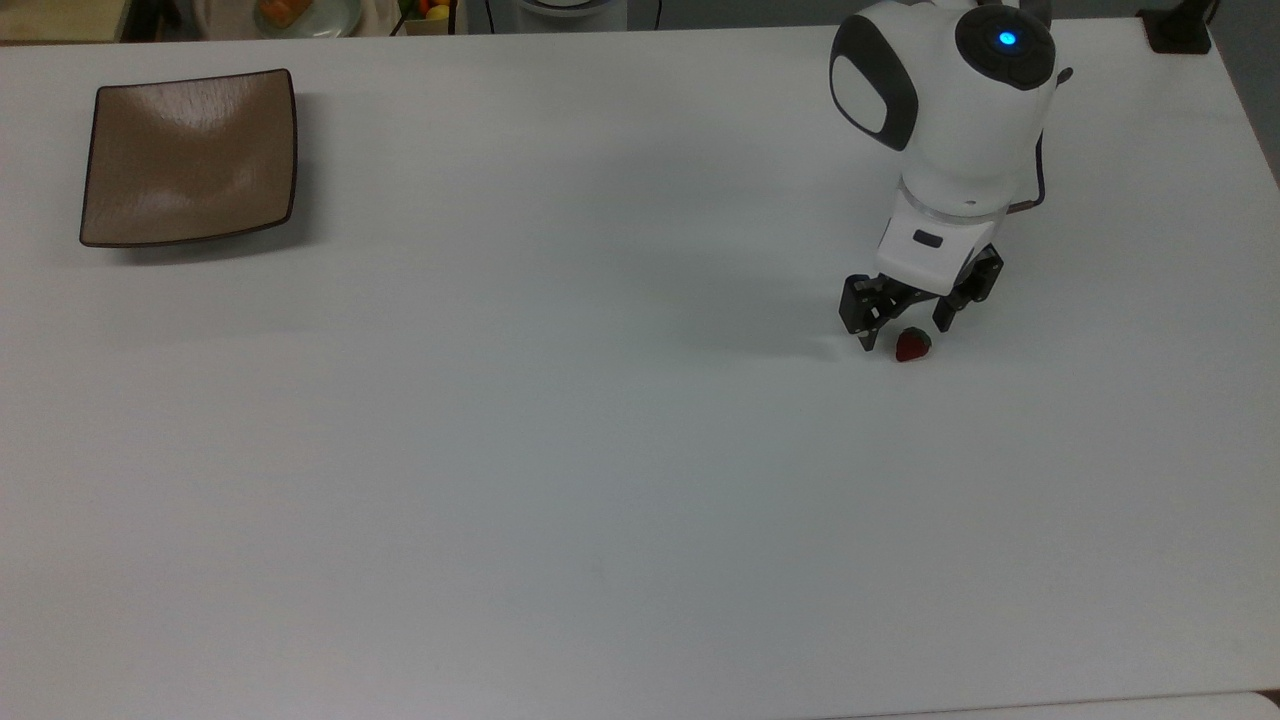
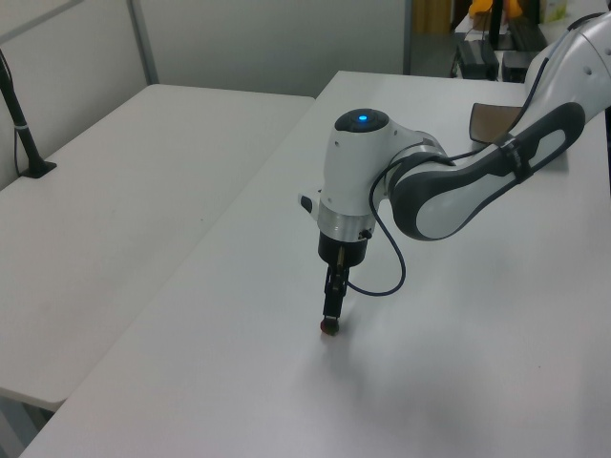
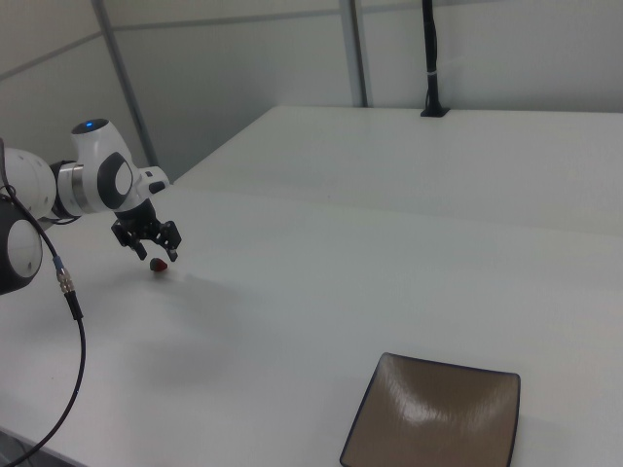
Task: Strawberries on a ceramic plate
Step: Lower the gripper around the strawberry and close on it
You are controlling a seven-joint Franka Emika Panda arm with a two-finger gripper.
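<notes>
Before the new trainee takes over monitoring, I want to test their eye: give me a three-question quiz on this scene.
1. True or false: the strawberry already lies on the plate.
2. How do the fingers of the gripper stand?
A. open, one on each side of the strawberry
B. shut on the strawberry
C. open above the plate
3. In the top view, on which side of the table does the plate sit?

Key:
1. False; it lies on the table, far from the plate.
2. A
3. The top view's left, near the far corner.
</notes>
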